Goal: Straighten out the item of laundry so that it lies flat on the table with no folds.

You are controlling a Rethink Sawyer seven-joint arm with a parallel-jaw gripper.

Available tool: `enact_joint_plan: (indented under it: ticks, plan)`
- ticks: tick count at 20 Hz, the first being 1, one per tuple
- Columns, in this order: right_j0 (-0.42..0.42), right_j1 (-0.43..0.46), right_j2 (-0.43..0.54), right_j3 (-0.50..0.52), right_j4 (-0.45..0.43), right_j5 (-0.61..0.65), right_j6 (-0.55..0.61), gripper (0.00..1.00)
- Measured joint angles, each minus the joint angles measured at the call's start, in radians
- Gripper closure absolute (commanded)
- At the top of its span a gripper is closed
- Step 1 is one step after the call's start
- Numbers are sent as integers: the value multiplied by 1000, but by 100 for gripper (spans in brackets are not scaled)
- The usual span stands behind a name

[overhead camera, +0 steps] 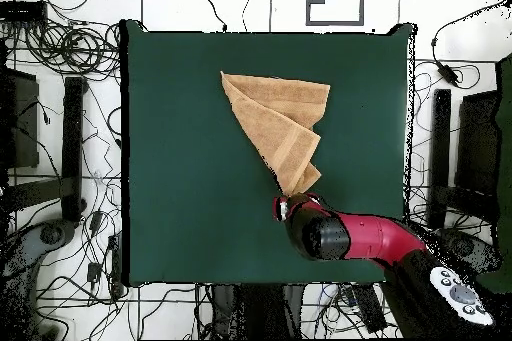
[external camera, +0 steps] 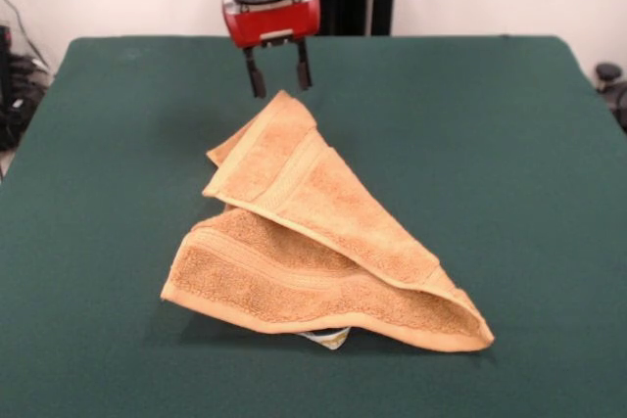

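Although flattening is the goal, the golden-tan towel [external camera: 323, 252] is seen folded into a layered triangle mid-table [external camera: 529, 144]; every fold remains to be undone. The gripper [external camera: 278, 73] is held released, empty, above its far corner.

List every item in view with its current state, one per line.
Golden-tan terry towel: folded over itself in a rough triangle, not flat, white tag peeking from under its near edge.
Red and black gripper: open, empty, hovering just above the towel's far corner.
Dark green cloth-covered table: bears only the towel.
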Motion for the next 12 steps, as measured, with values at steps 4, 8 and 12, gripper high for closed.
enact_joint_plan:
  ticks: [4, 8, 12]
  plan:
    - [3, 0, 0, 0, 0, 0, 0, 0]
    - [11, -1, -1, 0, 0, 0, 0, 0]
    - [30, 13, -5, 0, -14, -19, 0, 0]
